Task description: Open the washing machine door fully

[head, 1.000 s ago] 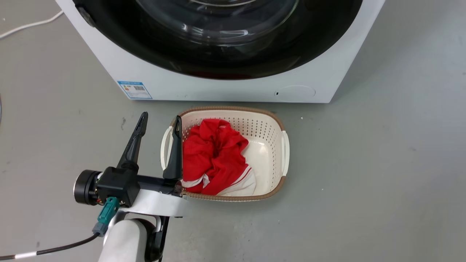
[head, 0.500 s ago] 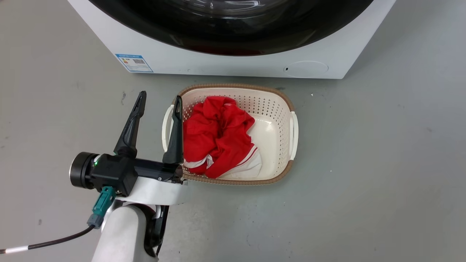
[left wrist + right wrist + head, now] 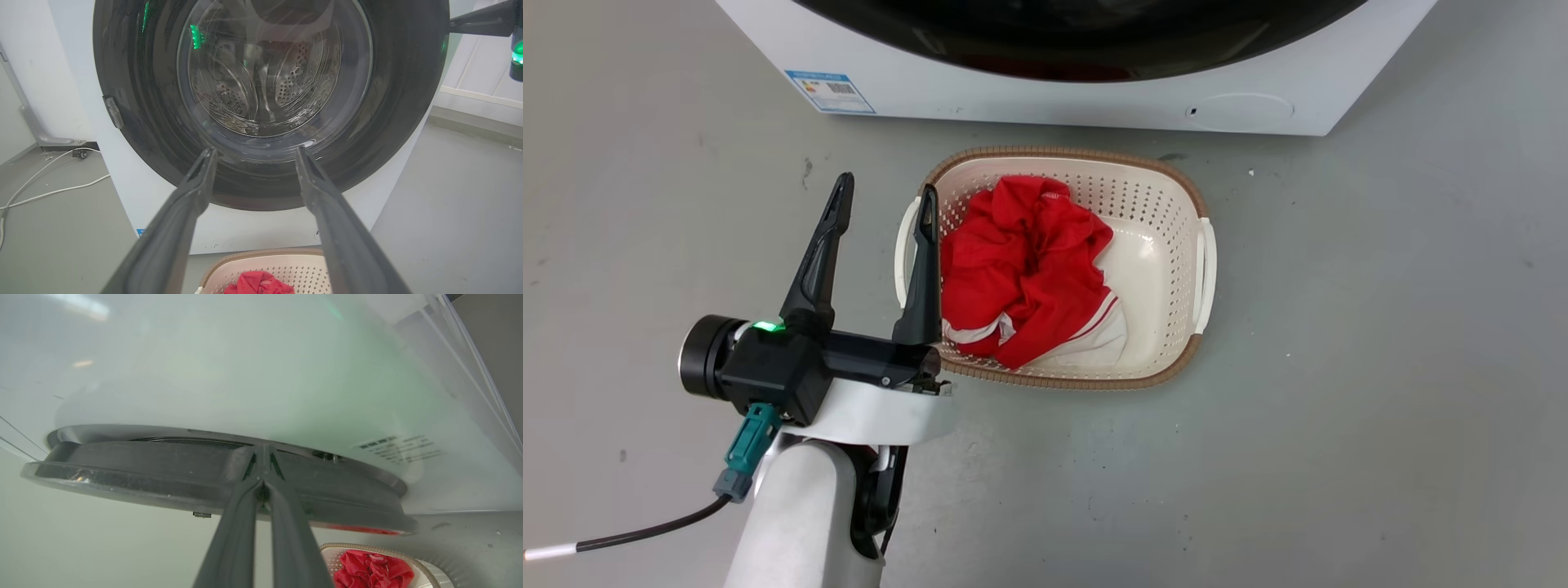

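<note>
Sitting at door (image 3: 122, 469) rim w/ right claw (image 3: 261, 465) pinched narrow, left claw (image 3: 886, 188) wide. Risk: tips slip off glossy edge bc grip's shallow.

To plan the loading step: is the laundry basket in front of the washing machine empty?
No, a crumpled red and white garment lies inside the cream laundry basket.

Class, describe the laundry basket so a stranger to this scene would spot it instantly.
Find the white washing machine at the top of the head view; on the grey floor just in front of it sits the laundry basket. It is cream, perforated, with a brown woven rim, and holds a crumpled red garment.
</note>
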You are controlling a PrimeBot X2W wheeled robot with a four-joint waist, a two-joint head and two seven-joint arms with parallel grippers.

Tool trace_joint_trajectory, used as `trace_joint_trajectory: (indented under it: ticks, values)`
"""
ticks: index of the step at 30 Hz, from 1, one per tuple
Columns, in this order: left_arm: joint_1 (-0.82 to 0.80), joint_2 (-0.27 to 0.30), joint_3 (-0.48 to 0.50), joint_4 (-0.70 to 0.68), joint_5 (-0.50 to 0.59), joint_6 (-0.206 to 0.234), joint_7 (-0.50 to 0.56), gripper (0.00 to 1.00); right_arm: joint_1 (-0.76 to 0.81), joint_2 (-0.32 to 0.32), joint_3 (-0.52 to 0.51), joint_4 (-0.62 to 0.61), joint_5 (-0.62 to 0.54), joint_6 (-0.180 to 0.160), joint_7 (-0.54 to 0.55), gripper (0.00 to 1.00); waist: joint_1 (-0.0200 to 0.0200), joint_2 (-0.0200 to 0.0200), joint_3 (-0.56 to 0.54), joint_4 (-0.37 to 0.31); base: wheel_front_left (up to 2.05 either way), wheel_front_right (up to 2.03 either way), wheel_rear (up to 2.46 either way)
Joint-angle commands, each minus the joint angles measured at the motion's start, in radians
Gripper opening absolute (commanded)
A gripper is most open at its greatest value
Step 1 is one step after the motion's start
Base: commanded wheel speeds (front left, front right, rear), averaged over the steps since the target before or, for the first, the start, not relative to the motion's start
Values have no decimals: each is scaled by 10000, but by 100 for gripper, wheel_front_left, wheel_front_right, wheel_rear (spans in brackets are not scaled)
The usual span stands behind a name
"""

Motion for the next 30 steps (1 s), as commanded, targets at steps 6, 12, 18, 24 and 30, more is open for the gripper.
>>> trace_joint_trajectory:
  ticks: [6, 12, 18, 24, 30]
  values:
    - [-250, -3, -89, -123, -44, 61, -27, 100, -677, 353, 164, 569, -304, -1, -121, 0, -1, 0, 375, 139, 0, 0, 0]
    - [-356, -3, -136, -145, -24, 71, -27, 100, -902, 436, 170, 825, -341, 0, 187, 0, -1, 0, 520, 168, 0, 0, 0]
    - [-391, -3, -107, -87, -7, 58, -27, 100, -874, 427, 176, 758, -243, 0, 675, 0, -1, 0, 546, 128, 0, 0, 0]
    - [-359, -3, -79, -35, 37, 33, -27, 100, -506, 456, 173, 254, 16, 14, 1635, 0, -1, 0, 421, 23, 0, 0, 0]
    - [-69, -3, -128, 150, -17, 27, -27, 100, 233, 430, 179, -100, 321, 13, 2471, 0, -1, 0, -185, -47, 0, 0, 0]
